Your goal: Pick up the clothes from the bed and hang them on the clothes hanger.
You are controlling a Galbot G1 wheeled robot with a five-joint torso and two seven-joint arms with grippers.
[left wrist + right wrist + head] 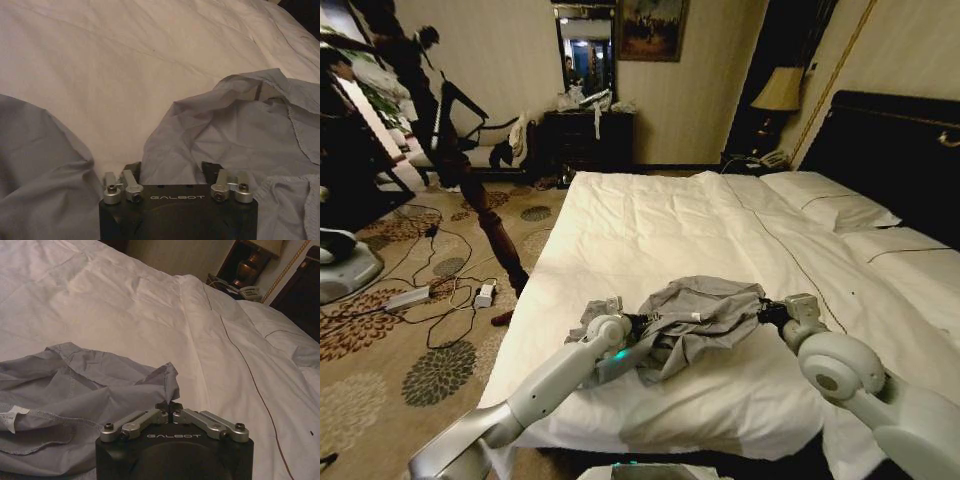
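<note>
L gripper (172, 172) lying low, jaws wide round crumpled light grey shirt (695, 318) | R gripper (170, 407) pinching shirt edge | white-duvet bed (650, 225) underneath.

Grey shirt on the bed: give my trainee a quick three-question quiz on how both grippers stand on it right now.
1. True or false: the right gripper has its fingers shut on an edge of the wrinkled light grey fabric shirt.
2. Pick one. The fingers of the left gripper are: A) shut tight with nothing between them; B) spread apart with shirt cloth between them; C) shut on the shirt's collar label.
3. Fill in: the shirt lies on the white ____ of the large bed with the dark headboard.

Key: 1 true; 2 B; 3 duvet.
</note>
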